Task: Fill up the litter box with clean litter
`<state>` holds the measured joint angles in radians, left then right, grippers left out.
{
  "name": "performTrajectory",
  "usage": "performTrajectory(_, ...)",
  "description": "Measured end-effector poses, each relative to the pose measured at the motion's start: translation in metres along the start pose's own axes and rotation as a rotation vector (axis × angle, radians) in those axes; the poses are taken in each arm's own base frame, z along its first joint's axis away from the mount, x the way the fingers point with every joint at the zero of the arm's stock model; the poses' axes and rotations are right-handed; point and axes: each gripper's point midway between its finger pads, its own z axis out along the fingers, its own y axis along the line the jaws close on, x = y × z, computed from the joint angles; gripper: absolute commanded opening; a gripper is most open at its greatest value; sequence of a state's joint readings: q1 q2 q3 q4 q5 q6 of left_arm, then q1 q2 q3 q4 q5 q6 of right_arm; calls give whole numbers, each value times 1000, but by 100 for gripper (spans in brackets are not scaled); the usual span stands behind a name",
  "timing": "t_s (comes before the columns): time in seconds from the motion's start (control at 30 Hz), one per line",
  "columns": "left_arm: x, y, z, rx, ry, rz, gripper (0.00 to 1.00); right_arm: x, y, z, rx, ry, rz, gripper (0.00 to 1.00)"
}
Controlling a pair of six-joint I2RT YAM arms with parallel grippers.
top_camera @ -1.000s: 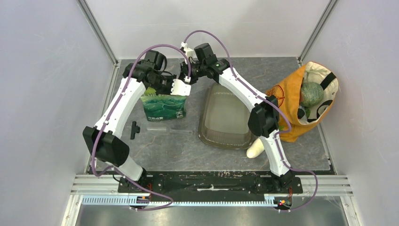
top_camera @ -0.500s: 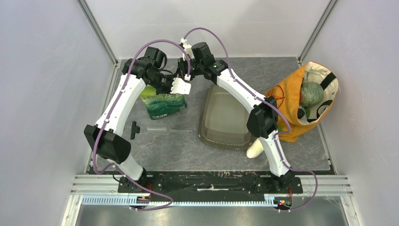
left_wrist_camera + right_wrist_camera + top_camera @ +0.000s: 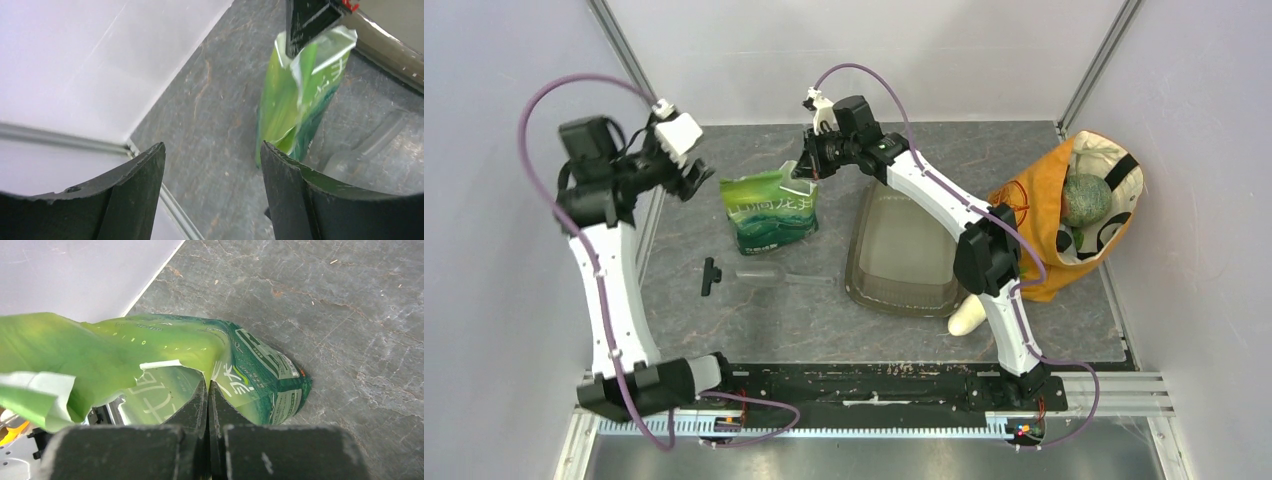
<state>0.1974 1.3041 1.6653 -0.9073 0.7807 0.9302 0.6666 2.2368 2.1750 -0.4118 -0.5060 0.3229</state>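
The right claw point(image 3: 207, 390) is pressed shut on the upper edge of the green pouch point(image 3: 771, 210), and a thin fold of film is caught between its fingers. The left claw point(image 3: 211, 147) stands wide and holds nothing; it hangs near the far left corner of the bench point(image 3: 754, 320), well apart from the pouch.

The litter box point(image 3: 904, 250) lies flat on the bench, just to the right of the pouch, and its floor looks bare. No clean litter is visible in any view. I judge it is inside the pouch, whose ragged top seems to be open.

The pouch is of soft, glossy film, so it is probably slippery and will fold under its own load. The granules would sit low and make the bottom heavy. A pinch on the rim alone may let it sag or slide out. For pouring, I think a second hold low on the body or at a bottom corner is needed. The box looks stiff and needs no holding
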Motion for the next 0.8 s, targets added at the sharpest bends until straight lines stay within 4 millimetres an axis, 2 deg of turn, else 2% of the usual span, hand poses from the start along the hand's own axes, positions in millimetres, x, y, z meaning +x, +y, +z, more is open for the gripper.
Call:
performTrajectory(0.03,8,1,-17,-41,4,-19,76,0,0,0,2,-1,-5,0)
performTrajectory(0.1,20,-5,-33,-69,8,-50,76,-1,-1,0,5,-2,-13,0)
performTrajectory(0.23,55,-26,-40,-20,35,-114,77,-1,-2,0,8,-3,-21,0)
performTrajectory(0.4,99,-48,-20,109,63,-155,79,-1,-2,0,9,-3,-24,0)
performTrajectory(0.53,117,-53,0,194,58,-158,83,-1,-3,0,11,-3,-24,0)
performTrajectory(0.7,121,-67,31,306,43,-134,82,0,0,1,9,-1,-26,0)
performTrajectory(0.73,120,-69,35,315,37,-122,80,0,-1,1,10,-2,-26,0)
performTrajectory(0.8,114,-71,44,327,20,-86,67,0,0,1,11,-1,-27,0)
